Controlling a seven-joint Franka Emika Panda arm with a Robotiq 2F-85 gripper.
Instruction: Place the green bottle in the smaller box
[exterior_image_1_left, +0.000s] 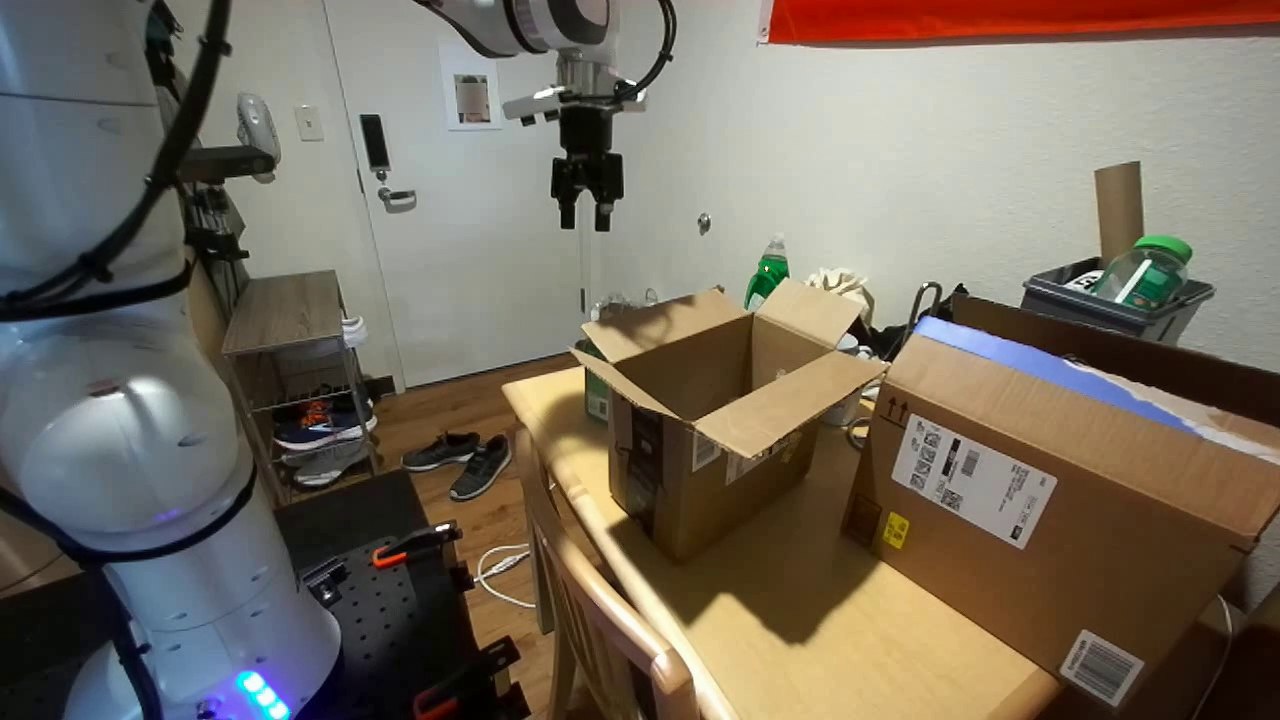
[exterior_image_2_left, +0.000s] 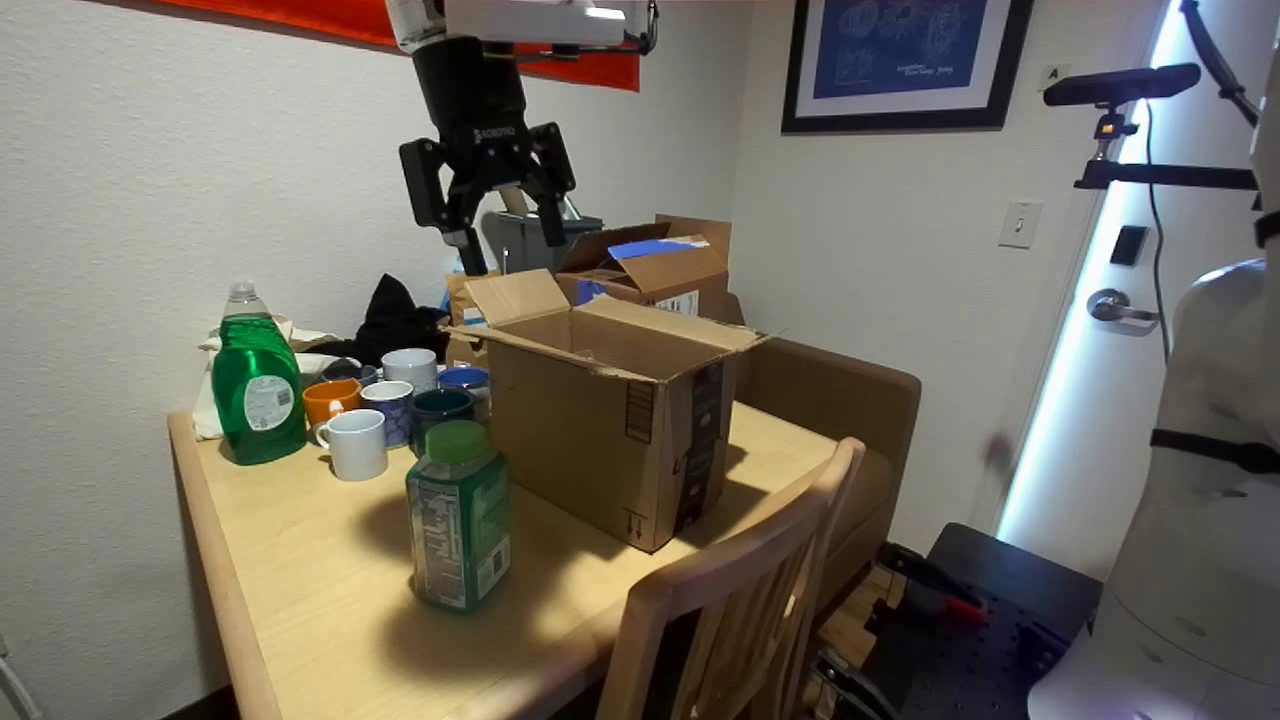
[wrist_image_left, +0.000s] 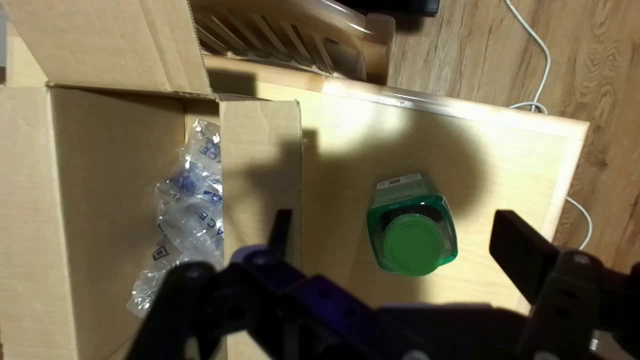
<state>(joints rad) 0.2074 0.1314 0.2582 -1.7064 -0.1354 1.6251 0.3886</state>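
A green bottle (exterior_image_2_left: 460, 530) with a wide green lid stands upright on the table beside the smaller box (exterior_image_2_left: 570, 440). In an exterior view the bottle (exterior_image_1_left: 597, 400) is mostly hidden behind the smaller box (exterior_image_1_left: 720, 510), which is open with its flaps spread. In the wrist view the bottle (wrist_image_left: 414, 245) lies below and between the fingers, with the smaller box (wrist_image_left: 260, 150) to its left. My gripper (exterior_image_1_left: 586, 215) is open and empty, high above the table; it also shows open in an exterior view (exterior_image_2_left: 512, 243). Clear plastic packing (wrist_image_left: 195, 215) lies inside the smaller box.
A larger cardboard box (exterior_image_1_left: 960, 580) stands farther along the table. A green dish soap bottle (exterior_image_2_left: 255, 380) and several mugs (exterior_image_2_left: 357, 445) stand near the wall. A wooden chair (exterior_image_2_left: 740, 590) is at the table edge. A grey bin (exterior_image_1_left: 1120, 310) holds another green-lidded jar (exterior_image_1_left: 1150, 280).
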